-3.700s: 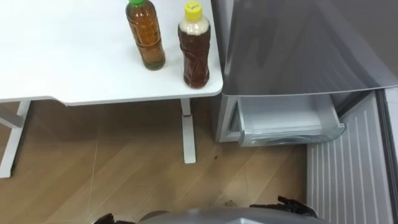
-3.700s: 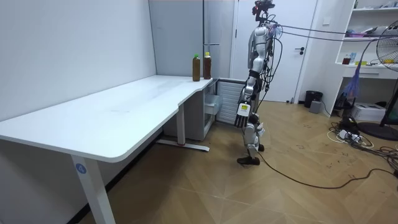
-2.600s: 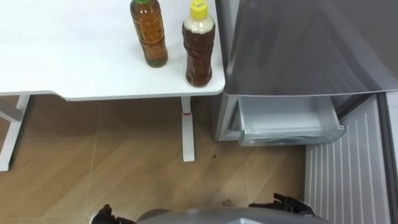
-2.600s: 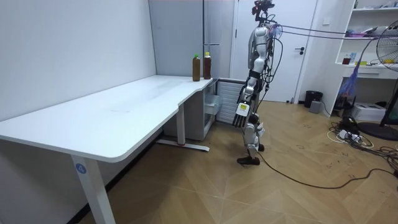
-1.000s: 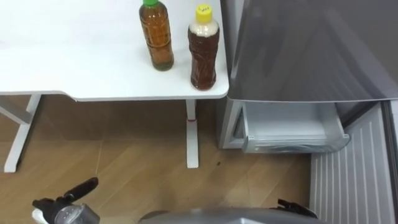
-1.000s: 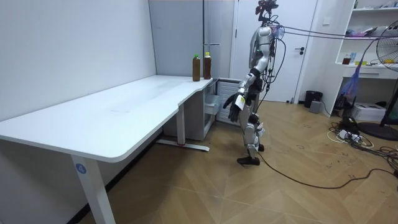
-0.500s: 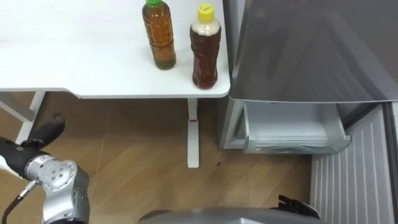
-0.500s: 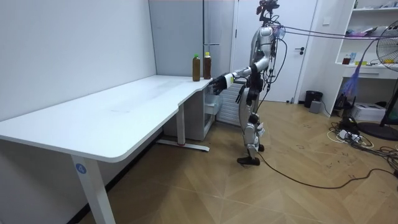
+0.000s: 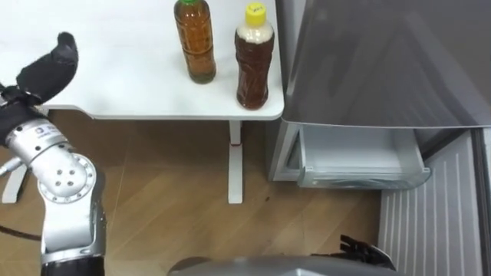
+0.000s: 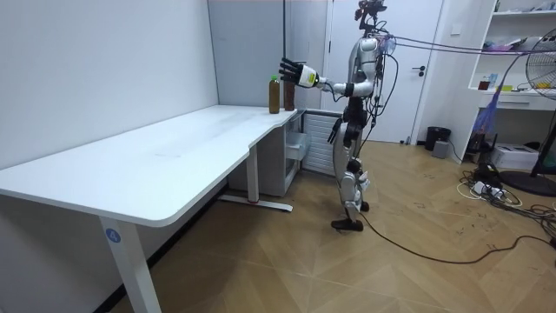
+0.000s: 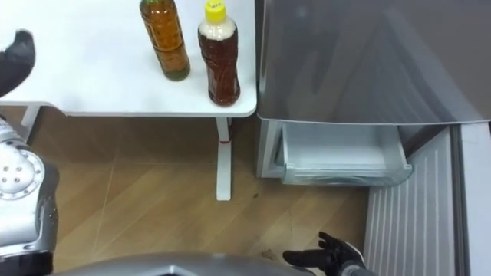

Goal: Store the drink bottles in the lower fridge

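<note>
White table [image 9: 115, 84] carries the green-capped bottle [image 9: 194, 42] and yellow-capped bottle [image 9: 254, 60], both brown, beside the fridge [image 9: 383, 61], drawer [image 9: 360, 157] open; my left hand [image 9: 47, 65] hovers released, right hand [image 11: 326, 257] slack.

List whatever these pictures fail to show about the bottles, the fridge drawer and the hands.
- Green-capped bottle: top cut off by the upper edge of both eye views.
- Fridge drawer: rear hidden under the grey fridge front, left eye view.
- Right hand: at the right eye view's bottom edge, too dark to read.
- Left hand: seen from behind in the left eye view, palm hidden.
</note>
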